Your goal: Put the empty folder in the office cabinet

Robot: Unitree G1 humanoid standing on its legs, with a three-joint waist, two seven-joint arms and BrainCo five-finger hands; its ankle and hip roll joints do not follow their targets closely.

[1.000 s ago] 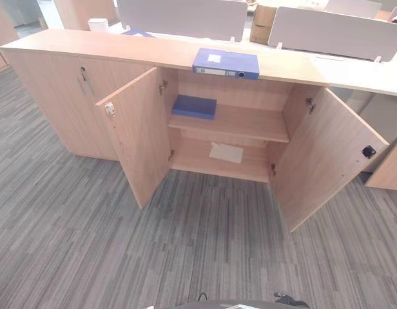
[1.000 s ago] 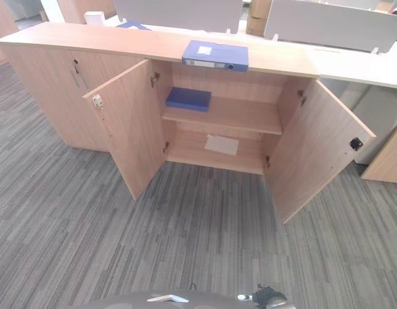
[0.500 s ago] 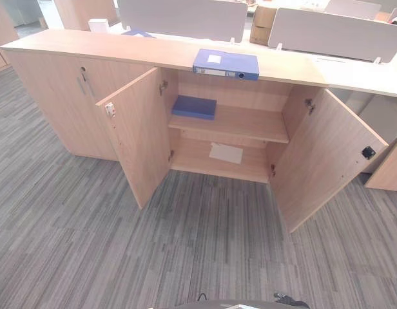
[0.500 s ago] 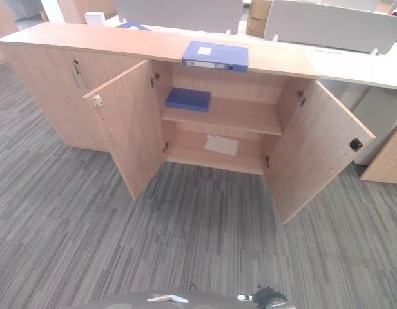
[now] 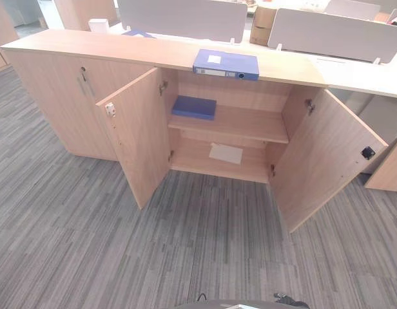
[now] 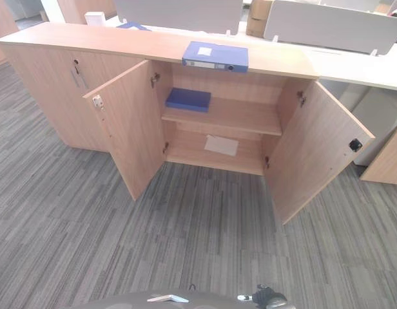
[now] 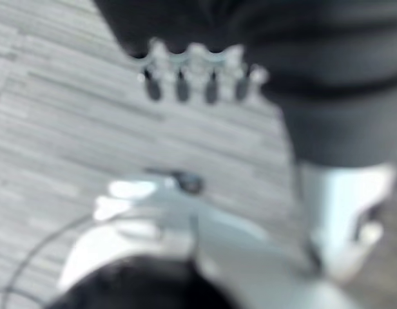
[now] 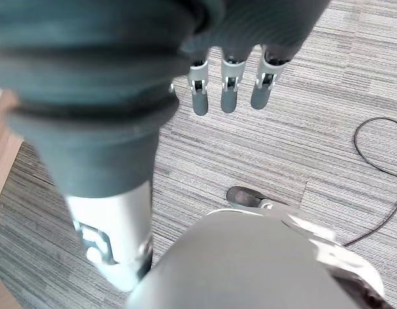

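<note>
Blue folder [image 5: 225, 63] lies flat atop the open wooden office cabinet [image 5: 69, 96].

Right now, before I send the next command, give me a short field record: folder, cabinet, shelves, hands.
folder: blue folder lies flat on the cabinet top, above the open bay
cabinet: both doors open, left door and right door
upper shelf: blue book at its left end, rest bare
lower shelf: white sheet lying flat
left hand: hanging over the carpet, fingers straight, holding nothing
right hand: hanging over the carpet, fingers straight, holding nothing
</note>
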